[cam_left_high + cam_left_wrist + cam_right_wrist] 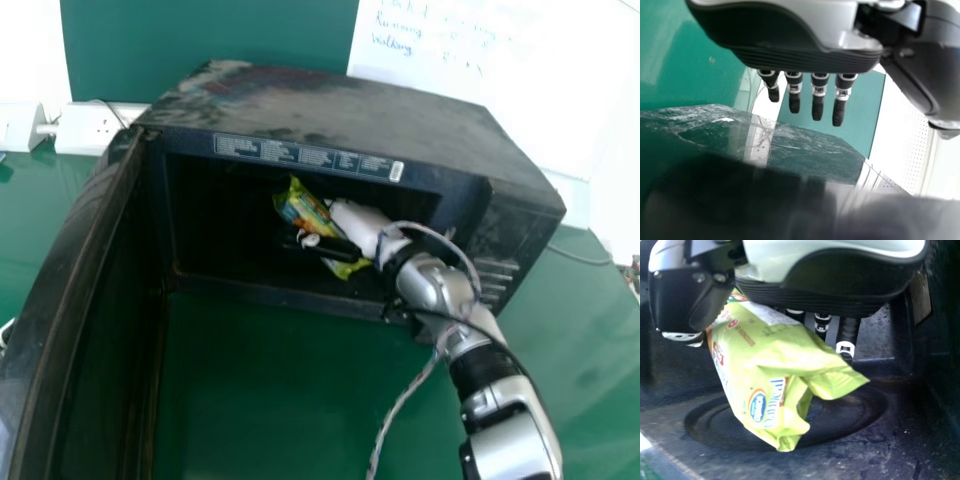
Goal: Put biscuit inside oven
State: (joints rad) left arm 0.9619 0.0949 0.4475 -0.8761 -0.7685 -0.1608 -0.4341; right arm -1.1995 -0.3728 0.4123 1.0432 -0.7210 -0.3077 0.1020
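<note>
My right hand [352, 222] reaches through the opening of the black oven [330, 110], its fingers and thumb round the yellow-green biscuit packet [305, 212]. In the right wrist view the packet [775, 370] hangs between thumb and fingers of the hand [840, 285], over the oven's round dark plate [860, 407]. Part of the packet is hidden behind the palm. In the left wrist view my left hand [805, 55] has its fingers straight, near the oven's dark surface [810, 150].
The oven door [75, 300] stands swung out on the left of the opening. Green table [260, 390] lies in front of the oven. White sockets [95, 130] are behind at the left, and a sheet with writing [480, 60] is behind the oven.
</note>
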